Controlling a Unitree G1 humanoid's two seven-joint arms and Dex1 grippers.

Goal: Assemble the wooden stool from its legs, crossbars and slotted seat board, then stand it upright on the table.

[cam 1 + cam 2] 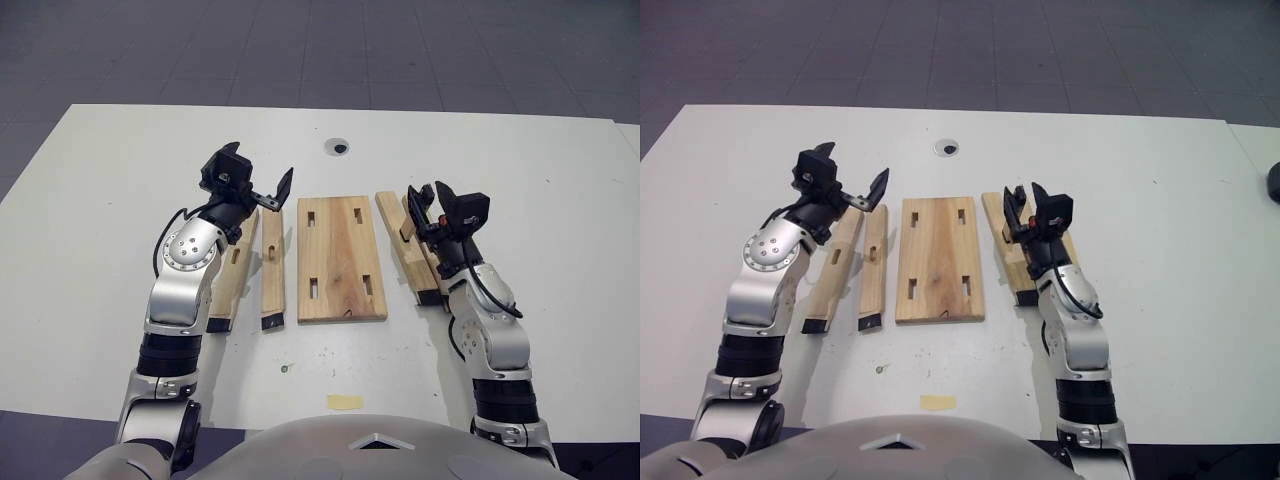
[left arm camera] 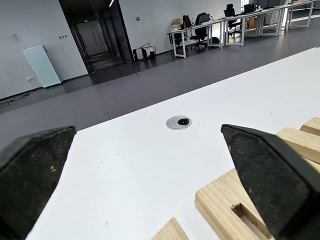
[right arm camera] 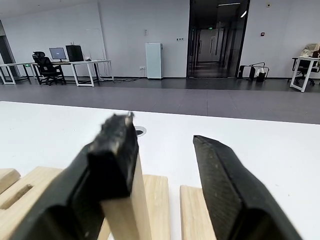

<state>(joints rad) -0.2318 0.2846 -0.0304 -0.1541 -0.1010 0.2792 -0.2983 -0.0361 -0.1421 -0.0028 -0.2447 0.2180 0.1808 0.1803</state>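
Board (image 1: 341, 258) flat at centre of table (image 1: 120, 180), legs (image 1: 272, 265) on either side. Left gripper (image 1: 262, 172), jaws apart, hovers over the left legs. Right gripper (image 1: 430, 192), jaws apart, has a crossbar (image 1: 406, 222) against one jaw. Let go of the crossbar and back the right gripper away.

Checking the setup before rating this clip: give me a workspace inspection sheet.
Surface: white table, cable grommet at far middle.
Job's things: slotted seat board flat in centre; two legs to its left; wooden pieces to its right.
Clutter: tape scrap near the front edge.
Grippers: left gripper open over the left legs' far ends; right gripper open, short wooden piece beside one finger.
Cables: black ones along both arms near the wrists.
Surroundings: dark floor, office desks.
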